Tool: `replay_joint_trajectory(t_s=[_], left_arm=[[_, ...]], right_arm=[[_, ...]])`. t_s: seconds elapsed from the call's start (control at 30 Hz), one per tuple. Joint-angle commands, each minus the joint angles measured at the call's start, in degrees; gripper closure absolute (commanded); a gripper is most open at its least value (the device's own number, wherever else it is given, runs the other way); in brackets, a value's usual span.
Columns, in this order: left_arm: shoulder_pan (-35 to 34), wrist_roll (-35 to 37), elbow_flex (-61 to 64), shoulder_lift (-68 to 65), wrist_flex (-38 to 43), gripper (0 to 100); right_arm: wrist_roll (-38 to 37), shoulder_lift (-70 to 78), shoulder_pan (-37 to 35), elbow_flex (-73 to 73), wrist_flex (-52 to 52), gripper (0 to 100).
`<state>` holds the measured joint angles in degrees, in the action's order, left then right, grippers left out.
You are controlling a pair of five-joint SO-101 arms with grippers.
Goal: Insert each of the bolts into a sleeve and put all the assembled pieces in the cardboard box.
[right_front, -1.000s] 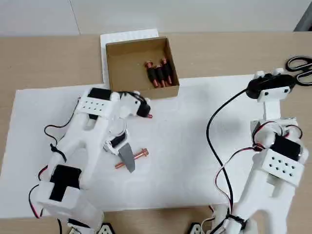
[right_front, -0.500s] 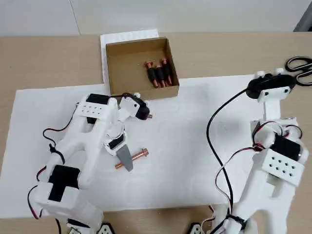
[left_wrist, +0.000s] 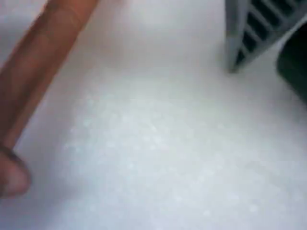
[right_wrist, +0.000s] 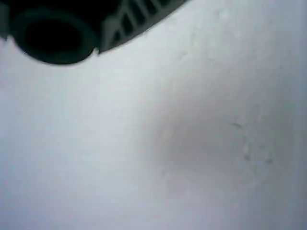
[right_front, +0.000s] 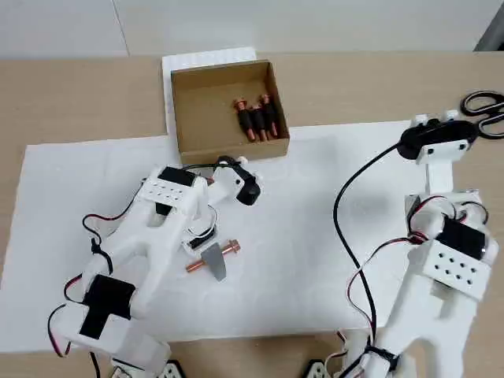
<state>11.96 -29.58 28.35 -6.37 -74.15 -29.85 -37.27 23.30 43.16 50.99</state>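
Observation:
A bare copper bolt [right_front: 224, 251] lies on the white sheet [right_front: 315, 236] in the middle left. My left gripper [right_front: 211, 264] hangs low over it, open, and its grey finger [right_front: 213, 262] crosses the bolt's shaft. Up close the bolt [left_wrist: 43, 72] lies apart from that ribbed finger [left_wrist: 252, 33]. The cardboard box [right_front: 197, 118] at the back holds three assembled pieces [right_front: 257, 118]. My right gripper [right_front: 431, 169] points down at the sheet on the right. It is shut on a black sleeve [right_wrist: 53, 38], which sits beside its ribbed finger [right_wrist: 139, 17].
Black-handled scissors [right_front: 484, 110] lie at the table's right edge. A white pad [right_front: 206, 60] sticks out from behind the box. A black cable [right_front: 346, 197] curves across the sheet near the right arm. Open sheet lies between the two arms.
My left arm has swung right and toward the front, bringing its grey finger down over the bolt. The bolt has stayed put. The right arm has not moved.

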Motion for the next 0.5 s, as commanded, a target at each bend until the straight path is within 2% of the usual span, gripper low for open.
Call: replay_joint_trajectory(t_s=[0.0,0.13,0.23,0.47], left_arm=[[1.1,-0.4,1.2,0.4,0.4,65],[3.3,-0.2,0.7,0.6,-0.9,80],[5.4,-0.1,0.8,0.2,-1.0,88],[9.7,-0.1,0.7,0.2,-0.7,90]], right_arm=[[0.7,-1.6,-0.4,-0.3,-1.2,99.5],[0.7,-1.6,-0.4,-0.3,-1.0,99.5],[0.7,-1.6,-0.4,-0.3,-0.9,99.5],[2.1,-2.0,-2.9,0.4,-0.9,99.5]])
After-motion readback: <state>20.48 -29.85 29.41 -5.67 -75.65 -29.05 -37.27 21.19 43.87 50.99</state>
